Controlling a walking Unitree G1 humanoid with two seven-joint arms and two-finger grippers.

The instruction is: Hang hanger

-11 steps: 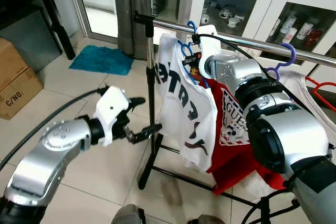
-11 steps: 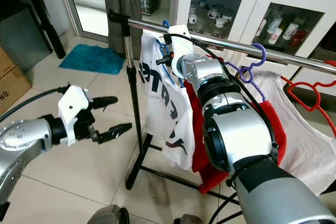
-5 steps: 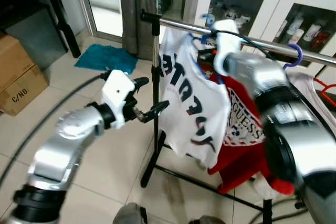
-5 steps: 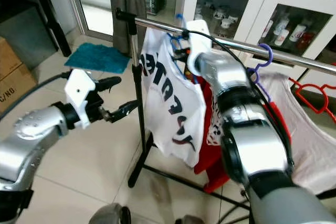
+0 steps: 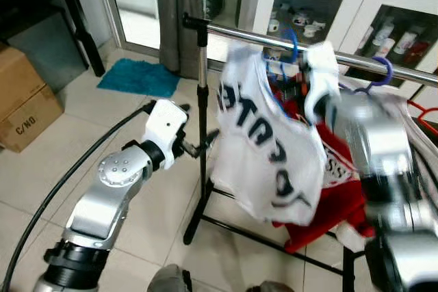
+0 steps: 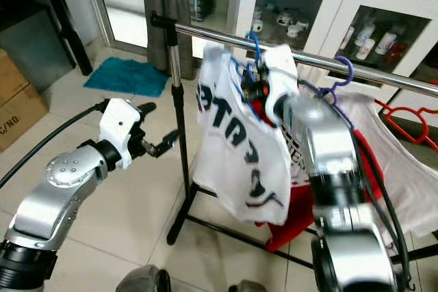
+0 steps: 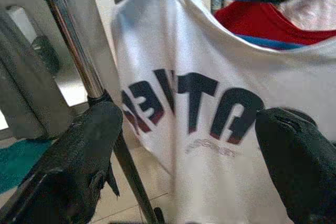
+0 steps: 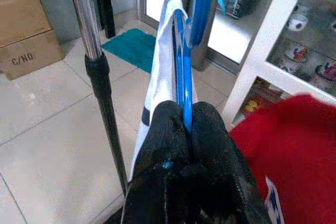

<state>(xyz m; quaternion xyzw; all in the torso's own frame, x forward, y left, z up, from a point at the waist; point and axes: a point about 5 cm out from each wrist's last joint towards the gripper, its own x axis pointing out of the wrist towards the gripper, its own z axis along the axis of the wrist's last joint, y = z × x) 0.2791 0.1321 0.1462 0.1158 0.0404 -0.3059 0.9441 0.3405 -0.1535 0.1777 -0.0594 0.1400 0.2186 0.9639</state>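
Observation:
A blue hanger (image 6: 254, 42) carries a white T-shirt (image 6: 236, 141) with black letters. My right gripper (image 8: 188, 124) is shut on the hanger just under its hook, right by the chrome rail (image 6: 205, 34). The hook reaches up past the rail; I cannot tell whether it rests on it. The shirt hangs tilted and blurred. My left gripper (image 6: 161, 124) is open and empty, close beside the rack's upright pole (image 6: 179, 100), with the shirt (image 7: 199, 77) just beyond its fingers.
A red shirt (image 6: 301, 196), a purple hanger (image 6: 342, 73) and a red hanger (image 6: 404, 111) hang further right on the rail. A white glass-door cabinet (image 6: 301, 5) stands behind. On the tiled floor to the left lie a teal mat (image 6: 126, 76) and a cardboard box (image 5: 24, 111).
My right gripper has carried the hanger and shirt to the right along the rail, and the shirt now swings. My left gripper has drawn in closer to the upright pole.

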